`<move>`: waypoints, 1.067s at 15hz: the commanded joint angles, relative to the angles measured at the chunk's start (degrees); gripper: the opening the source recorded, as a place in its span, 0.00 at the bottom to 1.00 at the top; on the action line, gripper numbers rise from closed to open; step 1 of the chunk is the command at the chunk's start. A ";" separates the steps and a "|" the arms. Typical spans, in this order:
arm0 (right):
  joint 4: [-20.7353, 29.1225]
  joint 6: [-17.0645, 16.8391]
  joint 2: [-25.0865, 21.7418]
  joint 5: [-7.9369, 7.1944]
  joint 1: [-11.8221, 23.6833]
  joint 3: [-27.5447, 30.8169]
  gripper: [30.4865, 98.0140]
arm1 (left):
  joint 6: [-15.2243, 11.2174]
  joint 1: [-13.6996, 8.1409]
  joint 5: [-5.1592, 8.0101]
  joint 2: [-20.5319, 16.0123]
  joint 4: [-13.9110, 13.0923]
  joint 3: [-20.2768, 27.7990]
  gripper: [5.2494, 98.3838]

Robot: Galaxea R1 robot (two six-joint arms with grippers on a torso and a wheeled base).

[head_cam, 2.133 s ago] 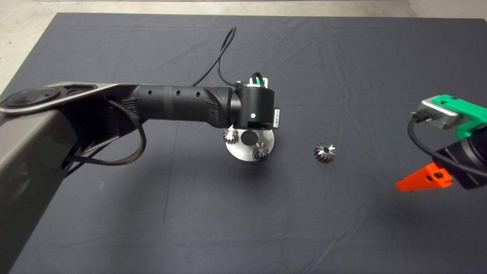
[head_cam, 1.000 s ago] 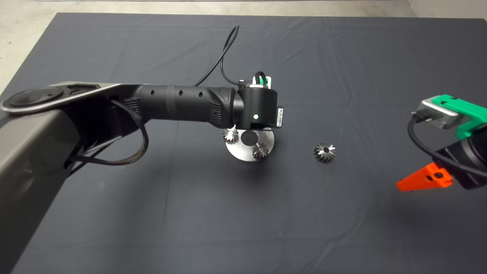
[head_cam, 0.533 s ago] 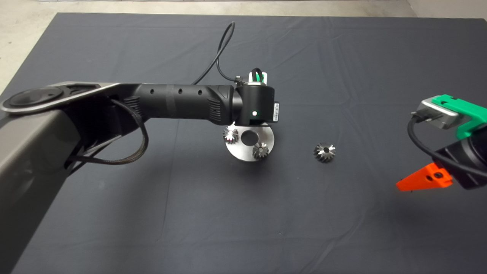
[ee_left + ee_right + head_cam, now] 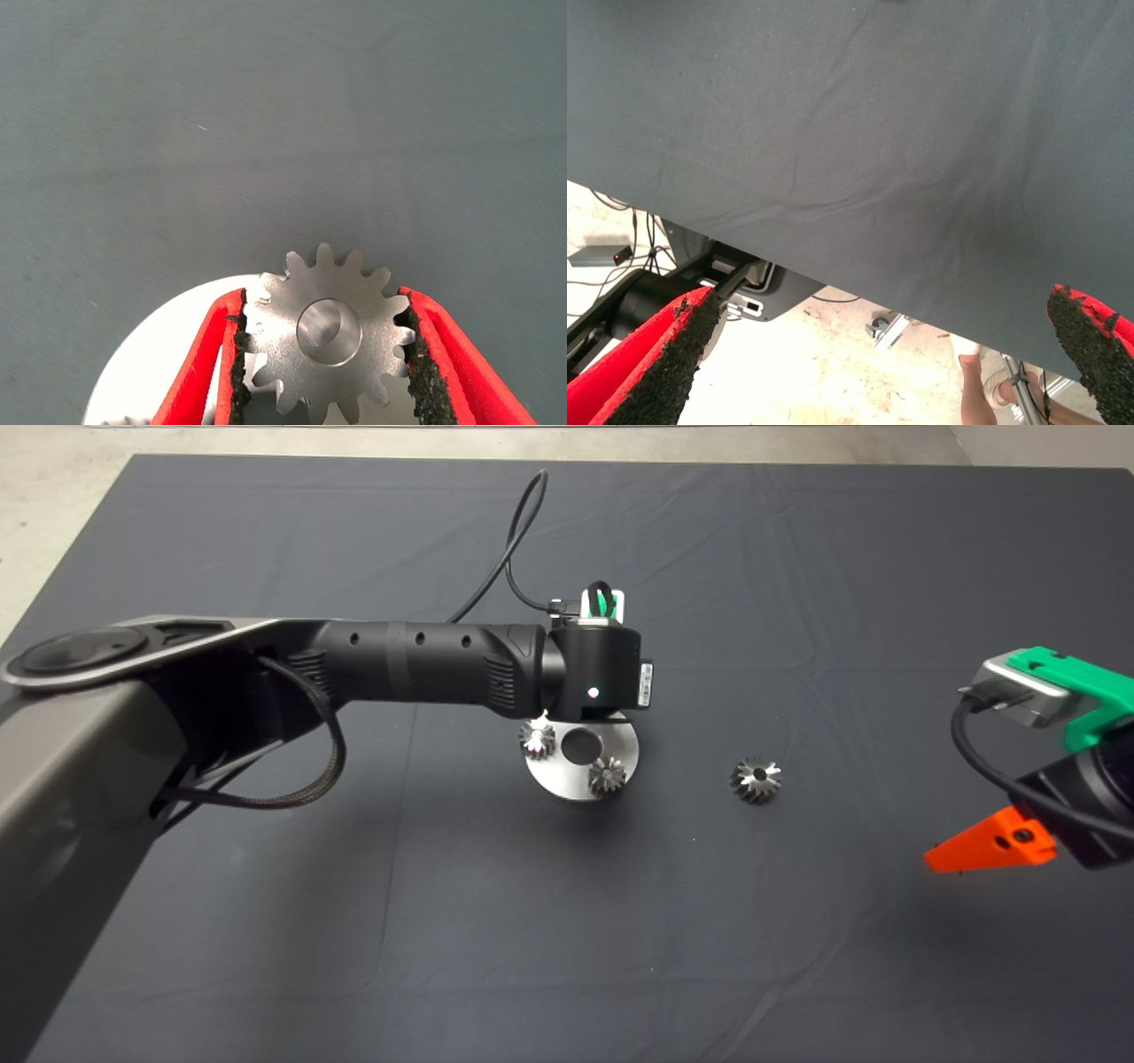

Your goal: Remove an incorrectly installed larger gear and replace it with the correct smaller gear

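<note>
Left arm is shifting slightly toward far edge since earlier frames, uncovering round centre hole of shiny steel disc [image 4: 620, 746]. Left end effector [image 4: 323, 350] is clamping small silvery flat-faced smaller gear [image 4: 330, 332] between black pads, over disc's far rim near tabletop centre. Likely meaning: replacement gear is about to seat. Dark grey steel bevel larger gear [image 4: 755, 779] is lying alone toward right edge. Two small bevel gears [image 4: 607, 776] are sitting on disc. Right end effector [image 4: 877, 354] is waiting wide open, empty, at right edge.
</note>
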 commanded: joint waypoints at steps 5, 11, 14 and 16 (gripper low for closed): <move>1.93 0.52 -0.35 0.14 1.17 0.18 1.00 | -0.32 -1.43 0.09 0.32 1.64 2.58 0.32; 1.93 0.52 -0.18 0.14 1.17 0.18 1.00 | 0.12 -1.19 0.18 0.32 1.60 2.58 0.32; 1.93 0.52 -0.35 0.14 1.17 0.18 1.00 | 0.30 -0.92 0.09 0.32 1.69 2.40 0.32; 1.93 0.52 -0.35 0.14 1.17 0.18 1.00 | 0.30 -0.38 0.09 0.32 1.78 2.32 0.32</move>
